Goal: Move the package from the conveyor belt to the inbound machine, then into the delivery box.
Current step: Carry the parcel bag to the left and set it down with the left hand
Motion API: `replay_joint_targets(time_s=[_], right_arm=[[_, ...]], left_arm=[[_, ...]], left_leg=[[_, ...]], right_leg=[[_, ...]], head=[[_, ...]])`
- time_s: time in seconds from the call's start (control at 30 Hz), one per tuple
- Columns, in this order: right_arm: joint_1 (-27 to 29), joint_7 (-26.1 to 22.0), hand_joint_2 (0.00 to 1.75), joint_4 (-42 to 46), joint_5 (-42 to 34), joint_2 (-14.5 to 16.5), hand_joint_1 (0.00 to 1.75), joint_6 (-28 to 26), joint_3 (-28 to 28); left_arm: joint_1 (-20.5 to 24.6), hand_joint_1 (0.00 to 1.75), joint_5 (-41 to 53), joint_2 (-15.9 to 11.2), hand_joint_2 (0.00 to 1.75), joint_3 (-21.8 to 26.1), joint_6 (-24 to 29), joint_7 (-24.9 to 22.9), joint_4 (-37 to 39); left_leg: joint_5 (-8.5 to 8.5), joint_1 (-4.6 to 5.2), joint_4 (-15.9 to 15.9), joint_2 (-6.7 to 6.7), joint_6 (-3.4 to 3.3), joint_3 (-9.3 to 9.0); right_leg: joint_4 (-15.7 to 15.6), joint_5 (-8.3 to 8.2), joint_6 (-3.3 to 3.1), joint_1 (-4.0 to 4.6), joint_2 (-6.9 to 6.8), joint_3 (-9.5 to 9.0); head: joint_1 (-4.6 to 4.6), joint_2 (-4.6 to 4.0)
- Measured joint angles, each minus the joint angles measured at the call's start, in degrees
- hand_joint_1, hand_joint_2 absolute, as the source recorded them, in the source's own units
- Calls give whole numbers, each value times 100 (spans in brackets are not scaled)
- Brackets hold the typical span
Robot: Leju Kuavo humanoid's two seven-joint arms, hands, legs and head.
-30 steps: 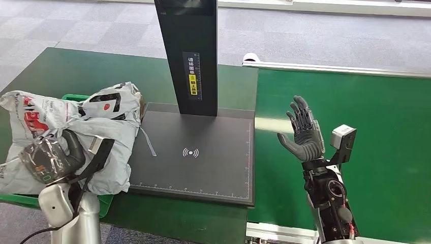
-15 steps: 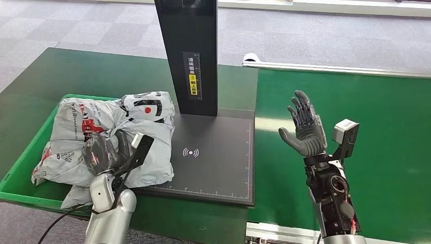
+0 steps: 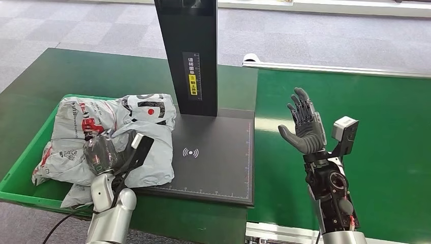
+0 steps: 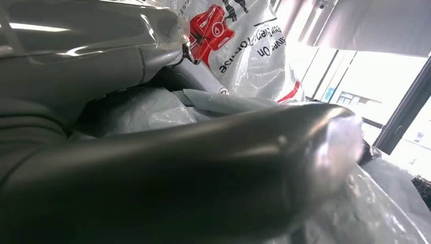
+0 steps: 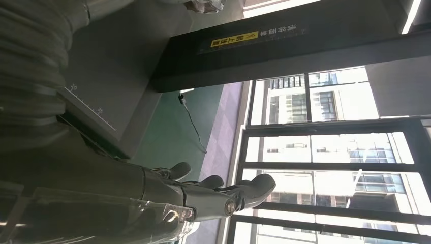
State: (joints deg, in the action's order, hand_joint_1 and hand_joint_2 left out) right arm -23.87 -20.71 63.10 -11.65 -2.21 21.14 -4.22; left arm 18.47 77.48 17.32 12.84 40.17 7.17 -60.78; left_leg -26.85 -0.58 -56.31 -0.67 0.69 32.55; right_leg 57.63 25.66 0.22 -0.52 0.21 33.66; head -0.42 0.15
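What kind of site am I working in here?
Likely a parcel-sorting or logistics station: a green conveyor belt, a black inbound machine with a scan pad, and a green delivery box under the grey package.

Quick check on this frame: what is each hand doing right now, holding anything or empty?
Left hand: releases the grey package, which lies partly over the green delivery box.
Right hand: open, fingers apart, holding nothing, above the conveyor belt.

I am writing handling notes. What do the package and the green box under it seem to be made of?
The package looks like thin glossy plastic film, a grey printed mailer bag: it is wrinkled and shines where the left hand touches it. The green box seems rigid moulded plastic, with a smooth, even rim, though I cannot be sure.
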Motion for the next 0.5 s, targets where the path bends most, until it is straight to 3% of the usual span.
replay_joint_targets(time_s=[0.13,0.37,0.5], right_arm=[[-2,-21,175,-10,0,2,0,-17,0],[112,-90,175,-10,-18,7,0,-121,0],[182,-138,175,-10,-33,13,0,-137,-1]], left_arm=[[-35,0,-547,107,0,241,-1,699,-224],[-61,0,-2311,179,0,1167,0,2875,-1332],[-46,0,-2881,191,0,1621,-2,3247,-2127]], left_leg=[[0,0,0,2,0,1],[0,-2,0,4,1,9],[-1,-2,0,5,1,13]], right_leg=[[0,0,0,1,2,2],[1,0,0,3,5,12],[1,1,0,3,6,16]], head=[[1,-1],[2,-2],[1,-1]])
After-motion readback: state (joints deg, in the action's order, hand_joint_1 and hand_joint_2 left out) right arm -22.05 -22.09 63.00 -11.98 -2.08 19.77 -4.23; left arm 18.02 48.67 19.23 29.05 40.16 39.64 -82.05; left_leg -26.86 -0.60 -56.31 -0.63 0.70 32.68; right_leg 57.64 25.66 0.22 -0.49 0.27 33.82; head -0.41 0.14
